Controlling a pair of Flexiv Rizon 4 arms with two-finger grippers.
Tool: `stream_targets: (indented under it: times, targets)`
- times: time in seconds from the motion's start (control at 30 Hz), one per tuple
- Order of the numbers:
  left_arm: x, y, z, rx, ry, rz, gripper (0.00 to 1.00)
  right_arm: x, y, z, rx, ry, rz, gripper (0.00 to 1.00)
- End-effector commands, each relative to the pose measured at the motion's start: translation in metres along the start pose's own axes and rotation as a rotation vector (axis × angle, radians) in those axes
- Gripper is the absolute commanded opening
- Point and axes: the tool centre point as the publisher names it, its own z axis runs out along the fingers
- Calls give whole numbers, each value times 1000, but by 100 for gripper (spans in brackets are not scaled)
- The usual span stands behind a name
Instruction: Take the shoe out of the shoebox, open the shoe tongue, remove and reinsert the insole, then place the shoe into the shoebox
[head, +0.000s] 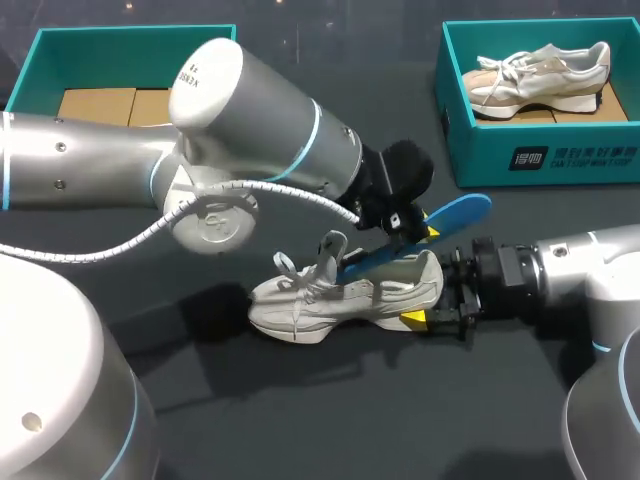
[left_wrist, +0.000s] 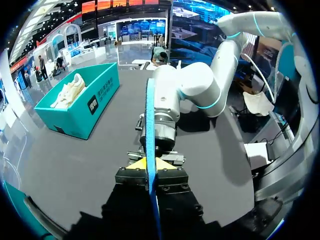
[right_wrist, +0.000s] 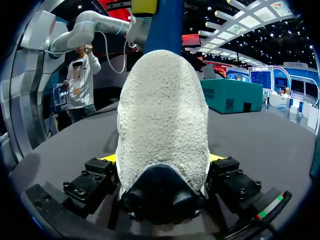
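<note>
Dark grey table (head: 330, 420) carries two open teal cardboard shoeboxes at its far edge: the left shoebox (head: 40, 50) shows a cardboard lining, the right shoebox (head: 540, 160) holds a second pale sneaker (head: 540, 70). The off-white laced sneaker (head: 340, 300) rests upright on its sole mid-table, well apart from both boxes. The right gripper (head: 435, 305) is clenched on its heel from both sides. The flat blue foam insole (head: 462, 212) slants up from the shoe opening, pinched edge-on by the left gripper (left_wrist: 150, 164).
</note>
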Motion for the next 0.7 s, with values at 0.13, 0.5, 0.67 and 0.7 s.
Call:
stream_targets:
  times: [0.13, 0.5, 0.67, 0.7]
  targets:
    - [5, -10, -23, 2, 72, 3, 0, 2, 1, 1, 4, -2, 1, 0]
    - [5, -10, -23, 2, 72, 3, 0, 2, 1, 1, 4, -2, 1, 0]
    - [27, -23, -60, 178, 78, 23, 0, 2, 1, 1, 4, -2, 1, 0]
    - [30, -27, -69, 211, 76, 11, 0, 2, 1, 1, 4, -2, 1, 0]
